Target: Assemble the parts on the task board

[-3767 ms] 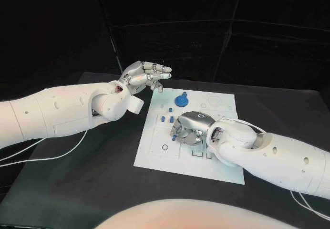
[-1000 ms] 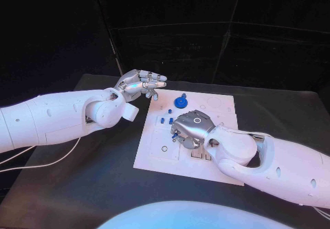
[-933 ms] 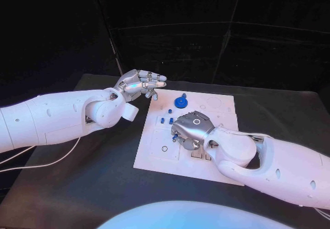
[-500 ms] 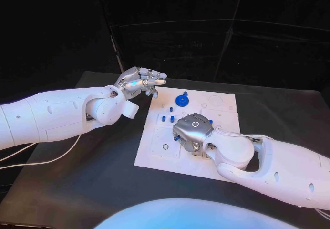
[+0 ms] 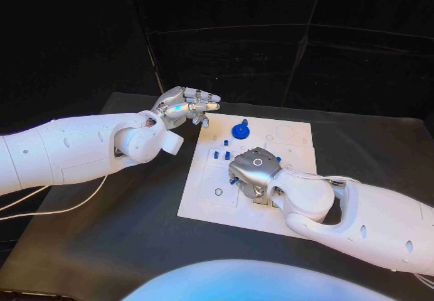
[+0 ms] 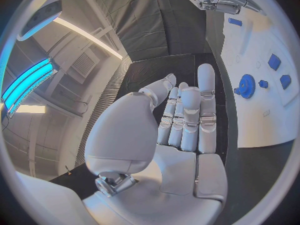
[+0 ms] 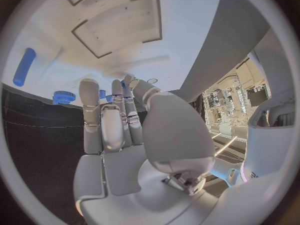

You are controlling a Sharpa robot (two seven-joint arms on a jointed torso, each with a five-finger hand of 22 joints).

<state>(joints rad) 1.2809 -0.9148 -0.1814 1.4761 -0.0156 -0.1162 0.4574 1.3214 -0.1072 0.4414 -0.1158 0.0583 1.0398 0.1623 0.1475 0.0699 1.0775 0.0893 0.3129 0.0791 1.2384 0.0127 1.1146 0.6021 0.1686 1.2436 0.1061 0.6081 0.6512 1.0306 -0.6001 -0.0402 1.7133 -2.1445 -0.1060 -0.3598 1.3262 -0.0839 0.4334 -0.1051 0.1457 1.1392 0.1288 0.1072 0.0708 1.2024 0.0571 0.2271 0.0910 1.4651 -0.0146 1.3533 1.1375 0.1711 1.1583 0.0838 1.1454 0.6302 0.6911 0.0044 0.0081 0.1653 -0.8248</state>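
The white task board (image 5: 204,199) lies mid-table. On its far part stand a blue gear (image 5: 241,131) (image 6: 247,86) (image 7: 63,96) and three small blue pegs (image 5: 221,154) (image 6: 274,61), with another small blue piece by the gear. My right hand (image 5: 253,172) (image 7: 115,130) hovers palm down over the board's middle, with its fingers curled. It holds a short blue cylinder. The cylinder (image 5: 233,180) (image 7: 25,66) is between its thumb and fingers. My left hand (image 5: 185,105) (image 6: 178,130) hangs in the air off the board's far left corner, holding nothing, with its fingers loosely extended.
Rectangular recesses (image 7: 119,22) and a small ring hole (image 5: 218,192) mark the board near my right hand. Black table (image 5: 108,226) surrounds the board, with free room at the left and front. A white cable (image 5: 54,210) trails beneath my left arm.
My right hand has stayed over the board's middle throughout. My left hand has stayed raised near the far left corner. The whole picture has shifted a little.
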